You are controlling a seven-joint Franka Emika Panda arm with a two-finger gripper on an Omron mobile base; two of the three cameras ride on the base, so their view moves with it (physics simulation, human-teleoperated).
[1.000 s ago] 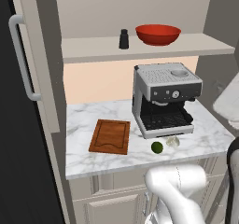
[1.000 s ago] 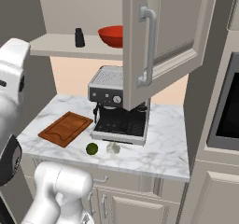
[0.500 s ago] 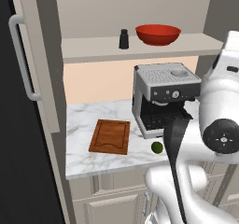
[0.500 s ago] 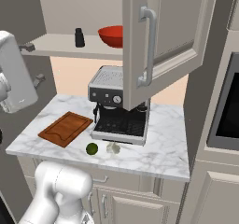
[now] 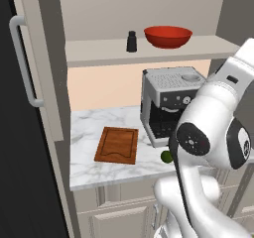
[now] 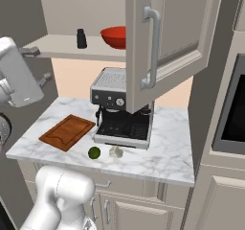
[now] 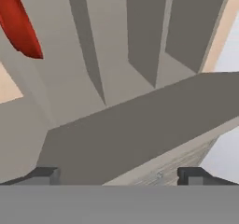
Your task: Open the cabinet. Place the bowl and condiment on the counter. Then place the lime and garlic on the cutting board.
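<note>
While doors stand open: bowl sits upper left of the hand view.
Gripper: spread wide, holding nothing.

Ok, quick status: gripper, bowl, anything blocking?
Gripper open, empty, facing the cabinet. Bowl and condiment on the shelf, doors open. Lime and garlic on counter beside coffee machine. Nothing blocking.
</note>
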